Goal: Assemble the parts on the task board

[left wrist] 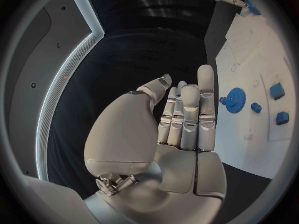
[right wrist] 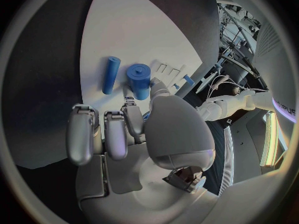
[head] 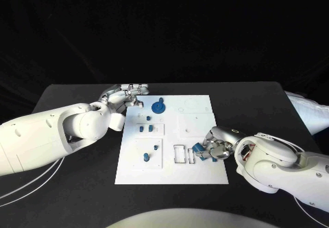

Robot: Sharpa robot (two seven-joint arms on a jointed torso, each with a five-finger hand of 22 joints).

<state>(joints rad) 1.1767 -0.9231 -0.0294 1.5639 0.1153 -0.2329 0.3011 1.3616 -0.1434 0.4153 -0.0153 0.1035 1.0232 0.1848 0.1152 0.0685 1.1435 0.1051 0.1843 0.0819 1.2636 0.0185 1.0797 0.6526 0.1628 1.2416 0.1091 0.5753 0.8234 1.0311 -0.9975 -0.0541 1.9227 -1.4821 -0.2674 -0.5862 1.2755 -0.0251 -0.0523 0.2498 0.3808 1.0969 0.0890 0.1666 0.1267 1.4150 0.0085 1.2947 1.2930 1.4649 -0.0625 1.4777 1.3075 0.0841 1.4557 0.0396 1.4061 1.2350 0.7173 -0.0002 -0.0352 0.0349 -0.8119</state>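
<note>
Resting beside the far left corner of the white board (head: 173, 175), the left hand (head: 125, 98) holds nothing, fingers straight and close together; just right of it a blue gear (head: 158, 106) sits on the board, small pegs (head: 142, 128) nearer; at the right edge the right hand (head: 212, 148) curls round a stubby blue cylinder (right wrist: 139, 79), a thinner blue rod (right wrist: 110, 74) lying alongside. These parts look light, rigid, smooth plastic, likely slippery; pinching the cylinder's sides mid-length seems safest.
</note>
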